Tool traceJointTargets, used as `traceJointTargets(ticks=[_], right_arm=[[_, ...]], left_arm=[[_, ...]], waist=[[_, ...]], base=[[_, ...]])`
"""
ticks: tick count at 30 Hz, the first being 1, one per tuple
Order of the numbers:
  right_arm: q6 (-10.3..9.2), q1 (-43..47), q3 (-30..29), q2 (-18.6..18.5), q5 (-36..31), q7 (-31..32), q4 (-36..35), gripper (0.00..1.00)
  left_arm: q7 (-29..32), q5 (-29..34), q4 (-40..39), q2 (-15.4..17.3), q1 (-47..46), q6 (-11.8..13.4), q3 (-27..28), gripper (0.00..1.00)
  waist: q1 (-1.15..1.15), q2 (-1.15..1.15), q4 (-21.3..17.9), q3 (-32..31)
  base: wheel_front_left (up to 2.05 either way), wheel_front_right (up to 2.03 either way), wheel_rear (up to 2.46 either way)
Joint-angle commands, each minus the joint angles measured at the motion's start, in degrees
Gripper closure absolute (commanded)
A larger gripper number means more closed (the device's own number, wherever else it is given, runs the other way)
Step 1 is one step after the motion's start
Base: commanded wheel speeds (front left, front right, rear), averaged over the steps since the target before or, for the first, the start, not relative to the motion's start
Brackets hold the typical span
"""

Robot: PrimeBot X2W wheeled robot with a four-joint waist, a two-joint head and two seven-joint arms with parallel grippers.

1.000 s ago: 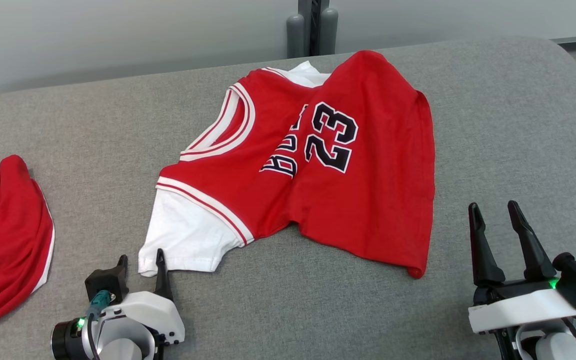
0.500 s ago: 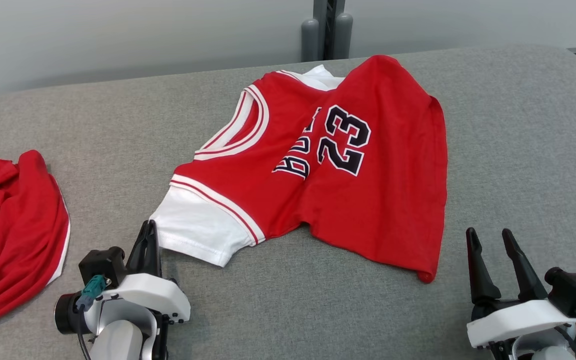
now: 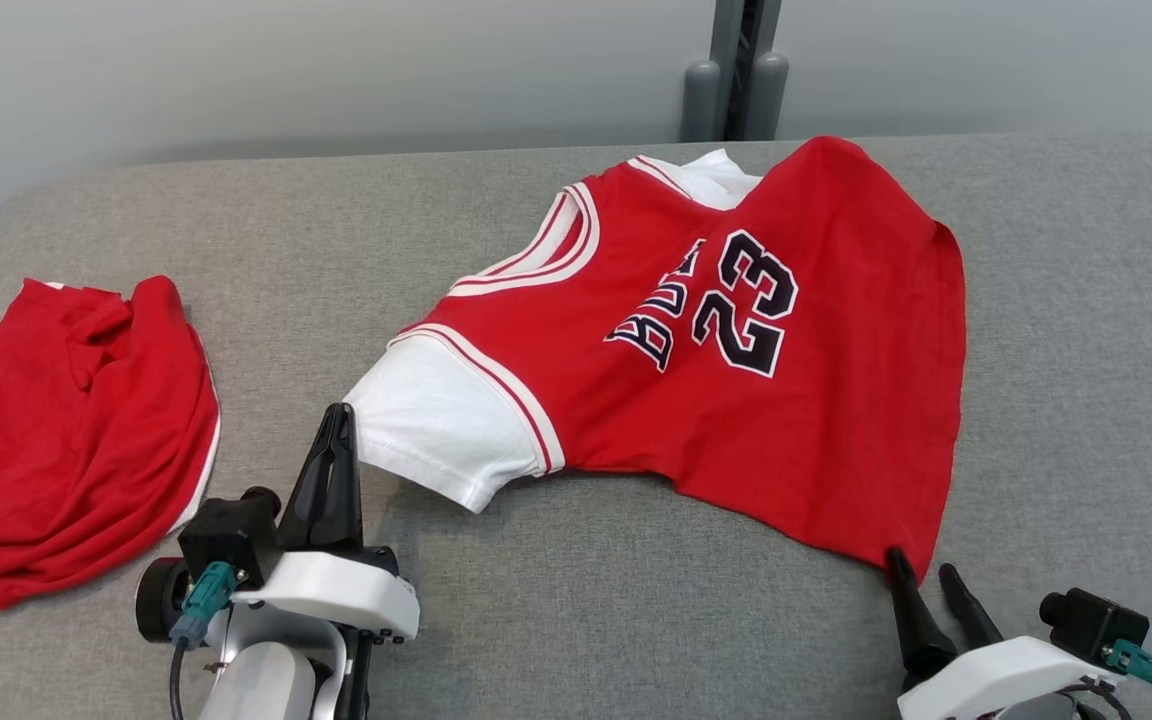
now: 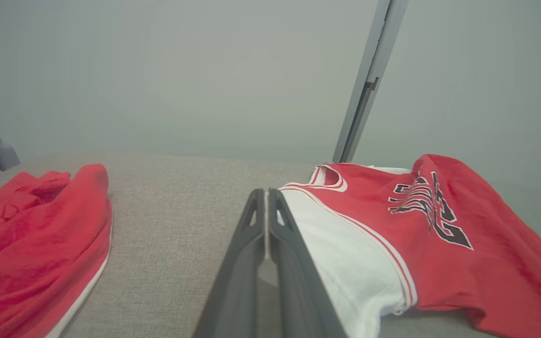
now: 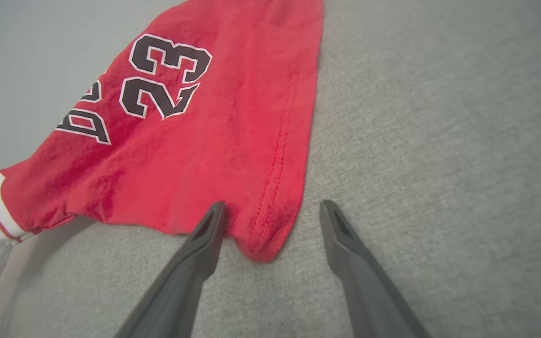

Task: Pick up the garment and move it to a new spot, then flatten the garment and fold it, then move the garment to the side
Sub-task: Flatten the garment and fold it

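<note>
1. Your left gripper (image 3: 338, 412) is clamped on the edge of the white sleeve (image 3: 436, 430) of the garment (image 3: 786, 440).
2. Your right gripper (image 3: 920, 562) stands open around its red hem corner.
3. The garment lies spread on the grey cushion (image 3: 636, 610).

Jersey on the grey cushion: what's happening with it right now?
Both arms are at the red number 23 jersey, which lies rumpled on the grey cushion. The left pincer is shut at the edge of its white sleeve; whether cloth is pinched is unclear. The right pincer is open, its fingers either side of the red hem corner.
</note>
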Motion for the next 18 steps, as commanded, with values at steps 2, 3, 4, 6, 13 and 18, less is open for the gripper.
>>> traceJointTargets(ticks=[2, 3, 4, 6, 13, 18], right_arm=[[-0.02, -0.83, 0.87, -0.24, 1.74, -0.21, 1.35, 0.0], [-0.02, -1.0, 1.22, -0.21, 2.58, -0.46, 2.12, 0.0], [-0.02, -1.21, 1.53, -0.2, 3.11, -0.58, 2.81, 0.0], [-0.02, -1.6, 2.51, -0.19, 4.26, -1.0, 3.83, 0.0], [-0.02, -2.47, 4.54, 0.01, 5.96, -1.58, 7.33, 0.0], [-0.04, -2.84, 4.47, 0.03, 4.34, -1.93, 9.82, 0.0]], left_arm=[[-0.18, 0.38, -1.0, 0.29, 0.36, 0.56, 0.14, 1.0], [-0.17, 0.43, -1.3, 0.28, 0.57, 0.66, 0.08, 1.0], [-0.18, 0.58, -1.64, 0.28, 0.79, 0.8, 0.12, 1.0], [-0.18, 0.73, -2.17, 0.27, 1.15, 1.24, 0.37, 1.0], [-0.17, 1.1, -2.92, 0.28, 1.85, 1.66, 1.08, 1.0], [-0.18, 0.78, -2.93, 0.28, 2.33, 1.72, 1.31, 1.0]], waist=[[0.0, 0.0, 0.79, -0.19], [0.0, 0.0, 1.05, -0.26], [0.0, 0.0, 1.32, -0.32], [0.0, 0.0, 1.82, -0.45], [0.0, 0.0, 2.9, -0.77], [0.0, 0.0, 2.99, -0.77]], base=[[0.0, 0.0, 0.0], [0.0, 0.0, 0.0], [0.0, 0.0, 0.0], [0.0, 0.0, 0.0], [0.0, 0.0, 0.0], [0.0, 0.0, 0.0]])
